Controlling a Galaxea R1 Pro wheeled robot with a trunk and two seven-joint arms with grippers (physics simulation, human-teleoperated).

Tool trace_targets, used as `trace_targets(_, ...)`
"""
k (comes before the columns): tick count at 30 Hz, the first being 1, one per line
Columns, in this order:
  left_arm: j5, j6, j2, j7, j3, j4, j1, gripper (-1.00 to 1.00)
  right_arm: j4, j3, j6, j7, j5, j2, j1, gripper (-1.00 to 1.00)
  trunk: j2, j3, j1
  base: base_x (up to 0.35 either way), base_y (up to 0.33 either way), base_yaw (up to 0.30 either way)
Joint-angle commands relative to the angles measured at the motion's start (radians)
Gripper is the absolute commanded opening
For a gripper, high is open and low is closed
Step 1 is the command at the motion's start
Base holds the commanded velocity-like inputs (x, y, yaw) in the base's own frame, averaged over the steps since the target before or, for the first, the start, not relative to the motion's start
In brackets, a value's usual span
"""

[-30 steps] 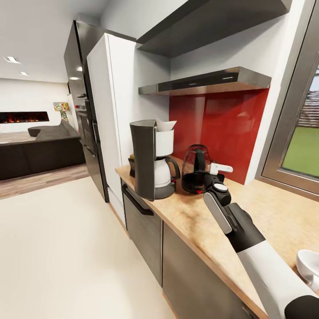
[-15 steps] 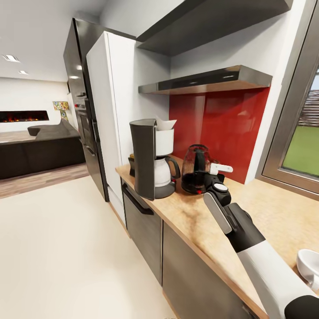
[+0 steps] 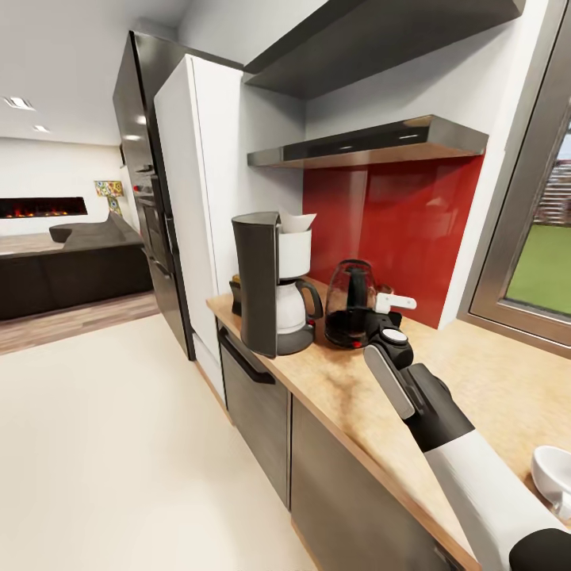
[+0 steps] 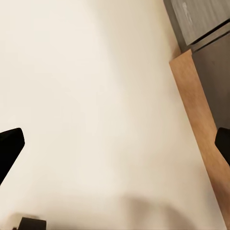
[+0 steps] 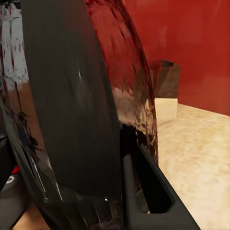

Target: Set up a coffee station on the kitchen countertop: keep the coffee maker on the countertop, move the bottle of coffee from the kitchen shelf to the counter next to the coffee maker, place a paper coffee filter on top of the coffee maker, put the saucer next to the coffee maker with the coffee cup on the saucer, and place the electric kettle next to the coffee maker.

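Fingers on the left gripper (image 4: 115,143) spread wide, empty, over pale floor. Tall dark grey coffee maker (image 3: 270,285) sits on the tan wood-look countertop (image 3: 476,381), white paper filter (image 3: 295,223) on top. Rounded dark see-through kettle (image 3: 350,304) stands at its 3 o'clock. Right gripper (image 3: 382,322) is at the kettle's handle; grip state can't tell. Advice: let go slowly, back straight out, avoid tipping it.

1. Head view: bright, even light; window (image 3: 547,262) lit by daylight.
2. Soft glare on red backsplash (image 3: 396,230).
3. Faint dark shadow patch on table (image 3: 341,388).
4. Right wrist view: electric kettle (image 5: 72,120) close, blurred, with smeared reflections.
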Motion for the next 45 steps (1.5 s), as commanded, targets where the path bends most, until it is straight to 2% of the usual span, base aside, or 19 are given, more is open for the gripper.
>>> trace_targets(1,-0.001,-0.001,0.0,-0.006,0.007,0.002,-0.001,1.0,-0.002,0.003,0.002,-0.009,-0.002,-0.001,-0.001,-1.0,-0.001,-0.002,0.0,0.0,0.0,0.0)
trace_targets(22,-0.001,-0.001,0.0,-0.006,0.008,0.002,-0.001,1.0,-0.001,0.003,0.002,-0.009,-0.002,-0.001,-0.001,-1.0,-0.001,-0.012,0.0,0.0,0.0,0.0)
trace_targets(44,-0.001,-0.001,0.0,-0.006,0.008,0.002,-0.001,1.0,-0.001,0.003,0.0,-0.009,-0.002,-0.001,-0.001,-1.0,-0.001,-0.013,0.0,0.0,0.0,0.0)
trace_targets(45,-0.001,-0.001,0.0,-0.006,0.008,0.002,-0.001,1.0,-0.001,0.003,0.0,-0.009,-0.002,-0.001,-0.001,1.0,-0.001,-0.013,0.0,0.0,0.0,0.0)
